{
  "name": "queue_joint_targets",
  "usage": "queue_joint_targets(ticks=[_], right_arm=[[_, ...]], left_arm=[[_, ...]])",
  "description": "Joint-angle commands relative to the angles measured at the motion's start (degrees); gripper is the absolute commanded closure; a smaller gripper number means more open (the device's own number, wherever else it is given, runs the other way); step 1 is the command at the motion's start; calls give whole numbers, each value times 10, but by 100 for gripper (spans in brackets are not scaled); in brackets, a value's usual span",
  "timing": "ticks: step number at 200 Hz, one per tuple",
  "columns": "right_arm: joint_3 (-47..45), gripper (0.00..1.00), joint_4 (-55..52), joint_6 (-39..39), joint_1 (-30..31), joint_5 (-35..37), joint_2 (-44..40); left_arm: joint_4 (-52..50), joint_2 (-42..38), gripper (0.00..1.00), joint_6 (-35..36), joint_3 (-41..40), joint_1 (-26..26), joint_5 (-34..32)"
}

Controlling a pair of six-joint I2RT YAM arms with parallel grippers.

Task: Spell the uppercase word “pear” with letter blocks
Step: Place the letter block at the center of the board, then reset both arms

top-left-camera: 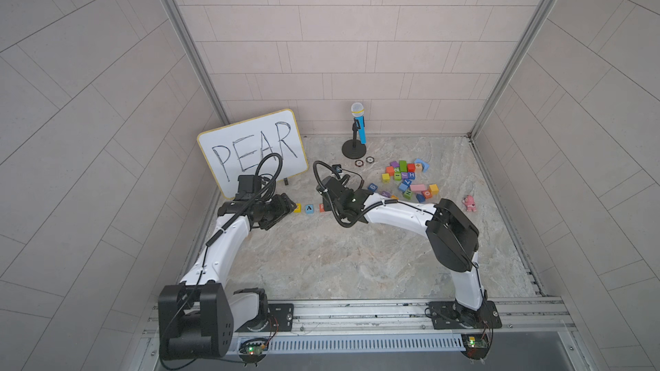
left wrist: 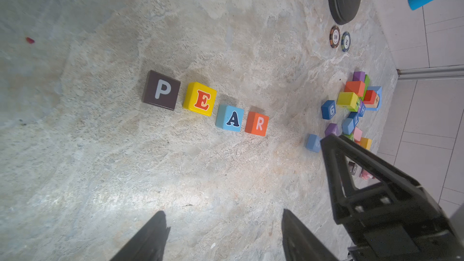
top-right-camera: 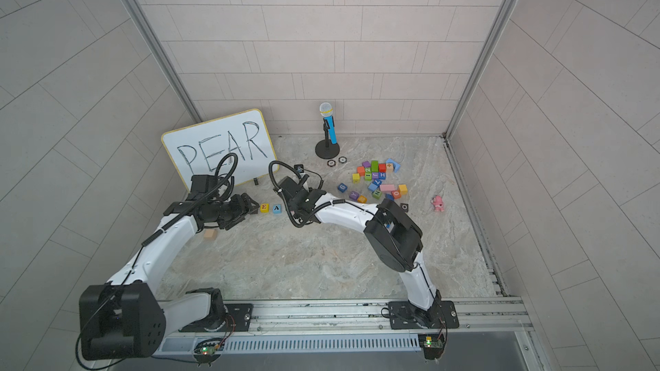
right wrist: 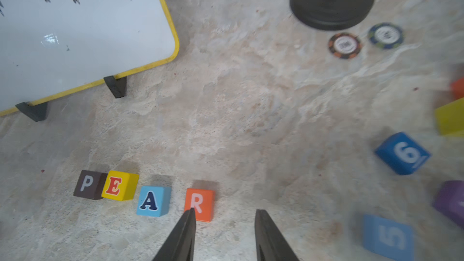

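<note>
The P block (left wrist: 161, 90) is showing dark purple-brown with pale grey, the E block (left wrist: 200, 99) yellow with red, the A block (left wrist: 230, 118) light blue with navy, the R block (left wrist: 257, 123) orange with white.

Ahead of the right claw (right wrist: 224, 212) and to its left stands a yellow-rimmed whiteboard (right wrist: 75, 41) reading PEAR. Farther ahead is a toy microphone (top-left-camera: 358, 121), with two poker chips (right wrist: 344, 45) just beside its base. A blue 6 cube (right wrist: 403, 153) and a blue 5 cube (right wrist: 388, 236) lie right of the claw, and a pink toy figure (top-left-camera: 470, 203) lies well beyond them.
</note>
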Motion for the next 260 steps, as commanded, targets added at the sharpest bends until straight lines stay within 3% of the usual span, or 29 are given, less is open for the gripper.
queue_joint_targets(ticks=[1, 31, 52, 66, 81, 92, 107, 113, 130, 144, 161, 172, 175, 179, 186, 203, 217, 231, 260], right_arm=[[-69, 57, 80, -68, 4, 93, -60], [-175, 54, 173, -154, -1, 140, -139], [-247, 53, 220, -206, -28, 162, -194], [-318, 54, 286, -282, -50, 183, -230], [-407, 54, 383, -415, -80, 216, -281], [-474, 51, 450, -508, -119, 201, -327], [-547, 50, 445, -524, -214, 127, -394], [-562, 52, 431, -503, -260, 87, -408], [-594, 51, 455, -480, -339, 30, -410], [-636, 48, 571, -501, -377, -10, -368], [-680, 46, 694, -452, -432, -59, -310], [-690, 31, 748, -438, -447, -64, -262], [-689, 6, 764, -437, -448, -63, -244], [-686, 1, 795, -440, -448, -62, -218], [-684, 0, 822, -442, -447, -51, -203], [-639, 0, 651, -428, -460, -77, -250], [-642, 0, 707, -418, -479, -115, -221], [-629, 0, 656, -419, -479, -118, -237], [-628, 0, 662, -410, -485, -125, -231]], left_arm=[[-6, -25, 24, 14, 1, -2, -24], [-8, -41, 24, 25, 10, -33, -105], [4, -51, 24, 34, 20, -97, -273], [44, -58, 20, 50, 11, -143, -383], [150, -63, 18, 127, -33, -170, -456], [268, -57, 18, 208, -94, -175, -492], [476, -23, 18, 286, -192, -174, -535], [576, 4, 18, 311, -231, -165, -533], [604, 81, 23, 317, -220, -134, -492], [602, 87, 22, 337, -207, -134, -443], [652, 101, 22, 346, -210, -124, -416], [679, 114, 22, 357, -217, -119, -397], [688, 118, 22, 359, -218, -117, -394], [692, 121, 23, 366, -218, -116, -389], [690, 119, 23, 374, -221, -114, -375], [718, 132, 23, 374, -229, -103, -362], [732, 146, 24, 378, -227, -100, -357], [738, 150, 24, 363, -229, -88, -354], [777, 181, 25, 344, -235, -69, -347]])
